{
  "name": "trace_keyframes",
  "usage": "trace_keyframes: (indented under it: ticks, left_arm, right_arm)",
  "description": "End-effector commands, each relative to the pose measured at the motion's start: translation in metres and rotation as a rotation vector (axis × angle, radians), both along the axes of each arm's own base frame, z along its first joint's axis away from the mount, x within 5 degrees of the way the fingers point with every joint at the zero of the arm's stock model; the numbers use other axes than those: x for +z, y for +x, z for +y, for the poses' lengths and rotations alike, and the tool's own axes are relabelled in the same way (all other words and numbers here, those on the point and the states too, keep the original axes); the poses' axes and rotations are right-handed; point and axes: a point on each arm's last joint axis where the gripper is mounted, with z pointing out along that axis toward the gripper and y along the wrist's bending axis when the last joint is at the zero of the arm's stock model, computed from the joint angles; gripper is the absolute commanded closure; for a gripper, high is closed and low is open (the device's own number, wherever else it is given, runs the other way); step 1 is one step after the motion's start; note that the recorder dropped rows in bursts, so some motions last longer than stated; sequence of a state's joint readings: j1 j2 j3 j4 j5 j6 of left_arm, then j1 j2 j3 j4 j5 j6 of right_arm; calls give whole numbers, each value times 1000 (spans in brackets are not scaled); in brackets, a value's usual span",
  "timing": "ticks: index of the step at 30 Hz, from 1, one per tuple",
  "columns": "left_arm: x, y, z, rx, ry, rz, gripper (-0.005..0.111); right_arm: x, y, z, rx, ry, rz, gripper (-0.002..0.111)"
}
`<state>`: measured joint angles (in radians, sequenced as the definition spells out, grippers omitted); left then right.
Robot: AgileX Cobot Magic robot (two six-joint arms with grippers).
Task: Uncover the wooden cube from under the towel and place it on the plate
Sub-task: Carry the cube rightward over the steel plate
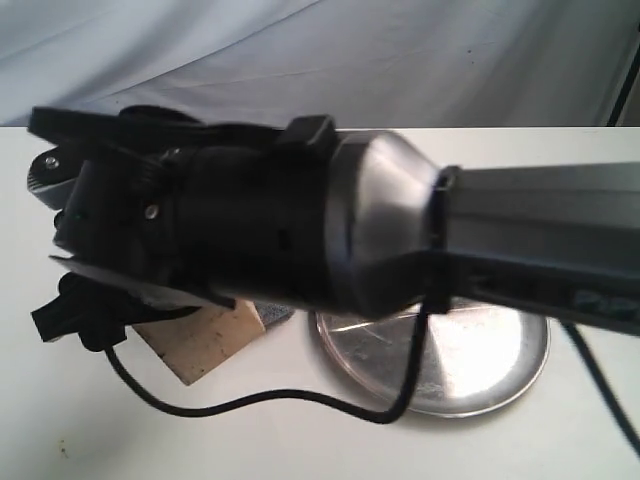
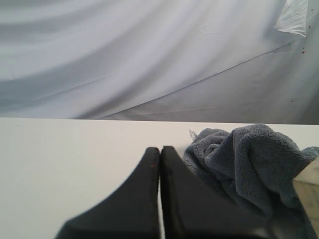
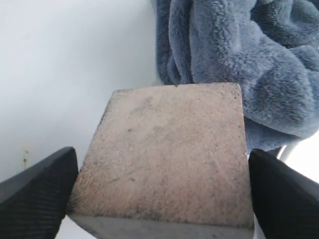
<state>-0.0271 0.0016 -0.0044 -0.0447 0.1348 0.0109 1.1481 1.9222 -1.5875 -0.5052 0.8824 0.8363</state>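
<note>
Surface: plain white table (image 1: 300,440), matt, with a few small specks. Behind it hung a pale grey-white sheet (image 1: 400,60), creased in long slack folds, closing off the room.

Materials: wooden cube (image 3: 164,159), pale tan, square-edged, its top face worn and mottled with fine scratches. Towel (image 3: 239,59), deep-pile blue-grey plush, bunched into soft rolls. Plate (image 1: 480,375), round, shallow, bright scratched steel with a raised rim. A black cable (image 1: 250,400) trailed in a loose curve over the table. A bulky black and silver arm (image 1: 250,230) crossed most of the outside view.

Right pincer (image 3: 162,199): jaws stood wide apart with the cube between them, one ribbed black finger (image 3: 40,194) pressed to each of two opposite sides, no gap seen either side, so clamped on the cube. Could not tell whether the cube sat on the table or hung clear of it. The towel lay just beyond the tips, showing past the cube's far edge. The plate lay near, off to one side of the gripped cube and not touching it.

Left pincer (image 2: 159,159): both dark fingers together, nothing between them, well above bare table. The towel heap lay just beside and ahead of its tips
</note>
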Motion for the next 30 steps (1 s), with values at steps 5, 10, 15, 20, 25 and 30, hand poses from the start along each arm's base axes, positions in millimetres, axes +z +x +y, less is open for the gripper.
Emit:
trace_keyframes:
  ticks: [5, 10, 15, 20, 25, 30]
  left_arm:
    - [-1, 0, 0, -1, 0, 1, 105]
    - [-1, 0, 0, -1, 0, 1, 105]
    - [-1, 0, 0, -1, 0, 1, 105]
    - [-1, 0, 0, -1, 0, 1, 105]
    - [-1, 0, 0, -1, 0, 1, 105]
    - [-1, 0, 0, -1, 0, 1, 105]
  right_arm:
    - [36, 2, -63, -50, 32, -61, 49]
    - [49, 5, -108, -116, 45, -90, 49]
    - [40, 14, -154, -214, 48, -83, 49]
    - [19, 26, -181, -272, 98, -80, 49]
    - [2, 38, -195, -291, 209, -89, 50]
    - [-7, 48, -206, -301, 299, -105, 54]
